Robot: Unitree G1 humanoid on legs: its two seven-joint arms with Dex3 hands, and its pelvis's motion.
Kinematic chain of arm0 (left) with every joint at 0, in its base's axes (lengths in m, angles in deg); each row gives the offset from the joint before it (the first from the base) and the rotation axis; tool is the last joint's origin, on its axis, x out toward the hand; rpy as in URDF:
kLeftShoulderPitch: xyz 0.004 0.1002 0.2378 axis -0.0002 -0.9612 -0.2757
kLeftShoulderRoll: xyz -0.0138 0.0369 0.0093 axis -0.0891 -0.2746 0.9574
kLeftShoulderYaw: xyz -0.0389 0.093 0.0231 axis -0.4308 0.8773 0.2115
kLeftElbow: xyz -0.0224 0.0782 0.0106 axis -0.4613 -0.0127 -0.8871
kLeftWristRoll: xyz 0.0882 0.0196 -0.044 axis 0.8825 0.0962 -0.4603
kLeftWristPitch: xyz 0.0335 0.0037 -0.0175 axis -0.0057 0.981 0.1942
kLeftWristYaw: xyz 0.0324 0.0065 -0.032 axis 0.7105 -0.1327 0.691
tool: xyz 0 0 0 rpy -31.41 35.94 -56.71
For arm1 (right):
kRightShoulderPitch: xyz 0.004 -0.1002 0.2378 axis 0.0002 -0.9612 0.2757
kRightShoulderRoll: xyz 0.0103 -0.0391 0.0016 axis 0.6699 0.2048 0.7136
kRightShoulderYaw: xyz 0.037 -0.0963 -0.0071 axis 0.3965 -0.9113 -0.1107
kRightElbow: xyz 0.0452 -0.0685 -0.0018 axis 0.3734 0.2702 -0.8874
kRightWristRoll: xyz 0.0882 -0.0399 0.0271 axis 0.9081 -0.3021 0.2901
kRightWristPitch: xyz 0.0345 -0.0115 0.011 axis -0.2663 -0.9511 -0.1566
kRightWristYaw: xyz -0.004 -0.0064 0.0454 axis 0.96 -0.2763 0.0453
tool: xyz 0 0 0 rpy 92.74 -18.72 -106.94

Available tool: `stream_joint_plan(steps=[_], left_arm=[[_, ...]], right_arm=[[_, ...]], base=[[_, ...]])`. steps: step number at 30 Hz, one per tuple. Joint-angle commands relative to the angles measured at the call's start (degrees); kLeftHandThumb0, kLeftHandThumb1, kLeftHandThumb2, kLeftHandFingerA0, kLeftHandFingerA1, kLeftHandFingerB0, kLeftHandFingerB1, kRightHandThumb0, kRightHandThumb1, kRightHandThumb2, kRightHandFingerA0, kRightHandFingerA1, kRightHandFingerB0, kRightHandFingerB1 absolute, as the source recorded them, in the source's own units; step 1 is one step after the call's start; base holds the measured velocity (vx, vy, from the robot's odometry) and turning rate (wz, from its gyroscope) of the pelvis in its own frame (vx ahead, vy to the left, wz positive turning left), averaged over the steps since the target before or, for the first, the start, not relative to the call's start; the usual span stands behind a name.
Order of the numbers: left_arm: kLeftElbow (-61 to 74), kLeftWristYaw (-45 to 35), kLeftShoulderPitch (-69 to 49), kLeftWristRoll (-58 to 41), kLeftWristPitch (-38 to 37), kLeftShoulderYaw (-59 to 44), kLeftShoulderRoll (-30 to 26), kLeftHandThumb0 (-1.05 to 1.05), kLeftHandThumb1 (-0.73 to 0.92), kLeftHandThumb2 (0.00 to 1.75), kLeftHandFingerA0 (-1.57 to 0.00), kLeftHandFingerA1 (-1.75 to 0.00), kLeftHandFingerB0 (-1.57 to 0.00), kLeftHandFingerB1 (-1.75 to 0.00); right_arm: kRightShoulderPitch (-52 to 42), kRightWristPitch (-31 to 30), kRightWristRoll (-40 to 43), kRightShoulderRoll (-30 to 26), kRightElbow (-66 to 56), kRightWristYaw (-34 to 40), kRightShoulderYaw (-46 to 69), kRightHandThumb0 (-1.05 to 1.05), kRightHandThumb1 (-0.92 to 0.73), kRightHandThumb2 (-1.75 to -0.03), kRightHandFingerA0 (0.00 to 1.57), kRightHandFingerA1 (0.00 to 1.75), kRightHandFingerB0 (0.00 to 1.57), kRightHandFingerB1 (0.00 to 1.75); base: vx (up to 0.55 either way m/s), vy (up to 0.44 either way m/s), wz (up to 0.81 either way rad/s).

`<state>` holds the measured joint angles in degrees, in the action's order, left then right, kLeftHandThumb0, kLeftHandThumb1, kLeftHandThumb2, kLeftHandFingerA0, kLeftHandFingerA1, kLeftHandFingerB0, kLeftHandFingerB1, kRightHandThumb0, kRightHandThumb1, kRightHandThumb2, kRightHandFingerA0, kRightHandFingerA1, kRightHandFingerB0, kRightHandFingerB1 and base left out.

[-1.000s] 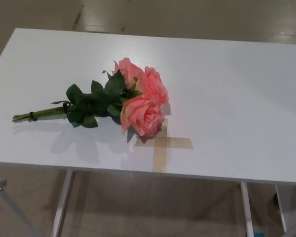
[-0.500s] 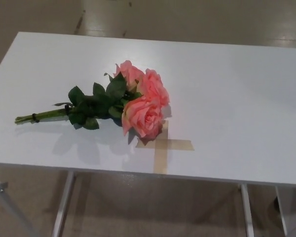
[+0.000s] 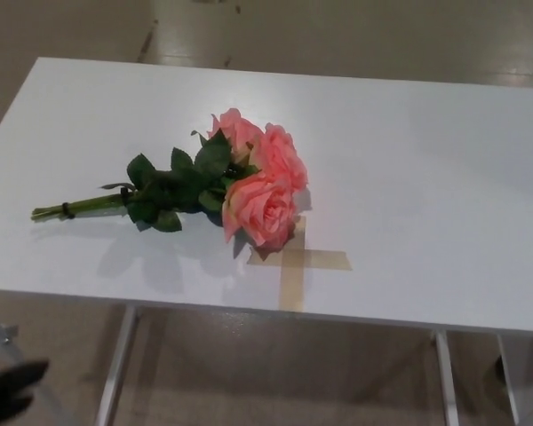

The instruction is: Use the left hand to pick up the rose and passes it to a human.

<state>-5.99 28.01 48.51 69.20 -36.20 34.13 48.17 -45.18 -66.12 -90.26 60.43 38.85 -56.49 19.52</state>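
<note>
We see the rose (image 3: 209, 182) lying flat on the white table (image 3: 426, 160), a little left of the frame's centre, nothing touching it. Our left hand (image 3: 9, 390) shows only as a dark shape in the lower left corner, below the table's near edge and well apart from the flowers; we cannot tell whether its fingers are apart or together. The right hand is not in view.

The risks, as we judge them, lie mostly in the reach. Our hand starts below the tabletop, so rising too close to the near edge could knock the table and shift the flowers. The stems (image 3: 75, 207) are thin and lie flush on the surface, so thick fingers may slide over them or push the bunch away instead of closing round it. A grasp too far out on the stem end would leave the heavy heads drooping or twisting in the hand; a grasp near the blooms could crush petals or catch leaves.

It is in fact a small bunch: three salmon-pink blooms (image 3: 259, 206) pointing toward the right, the lowest overlapping a cross of tan tape (image 3: 295, 266). Dark green leaves (image 3: 173, 182) cluster behind them, and the pale green stems run to the left, bound by a dark band (image 3: 67, 209) near their end.
</note>
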Motion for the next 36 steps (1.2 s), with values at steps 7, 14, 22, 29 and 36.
stream_joint_plan(steps=[7, 14, 22, 29, 36], left_arm=[[20.8, 0.4, 25.9, -10.8, 10.6, -3.0, -12.0, -0.31, 0.19, 0.81, 0.00, -0.49, 0.00, -0.47], [5.1, 0.8, 46.9, 4.5, 14.1, 8.9, -11.2, -0.63, 0.46, 0.55, -0.18, -0.28, -0.23, -0.30], [-12.3, 1.1, 64.6, 17.0, 20.5, 23.7, -7.1, -0.30, 0.19, 0.82, -0.06, -0.50, -0.06, -0.48], [-25.1, 1.1, 74.6, 30.4, 25.6, 36.7, -4.9, -0.34, 0.19, 0.82, 0.00, -0.49, 0.00, -0.46], [-33.6, 2.8, 78.9, 33.2, 29.5, 42.3, -2.0, -0.69, 0.41, 0.72, -0.07, -0.30, -0.09, -0.35]], right_arm=[[0.6, -0.3, 0.0, -1.3, 0.2, -0.9, -0.2, -0.35, -0.65, -0.60, 0.71, 0.48, 0.53, 0.41], [0.9, 0.2, 0.4, -1.4, 0.0, -0.7, 0.2, -0.35, -0.65, -0.60, 0.70, 0.48, 0.53, 0.41], [-0.5, 0.4, 0.4, -2.3, 0.0, -1.1, 0.2, -0.35, -0.65, -0.60, 0.71, 0.48, 0.53, 0.41], [1.0, -0.5, 0.3, -2.3, 0.2, -1.2, 0.1, -0.35, -0.65, -0.60, 0.71, 0.48, 0.53, 0.41], [0.7, -0.3, 0.5, -2.1, 0.1, -1.4, 0.2, -0.35, -0.65, -0.60, 0.71, 0.48, 0.52, 0.41]], base=[[0.00, 0.000, 0.00], [0.00, 0.000, 0.00], [0.00, 0.000, 0.00], [0.00, 0.000, 0.00], [0.00, 0.000, 0.00]])
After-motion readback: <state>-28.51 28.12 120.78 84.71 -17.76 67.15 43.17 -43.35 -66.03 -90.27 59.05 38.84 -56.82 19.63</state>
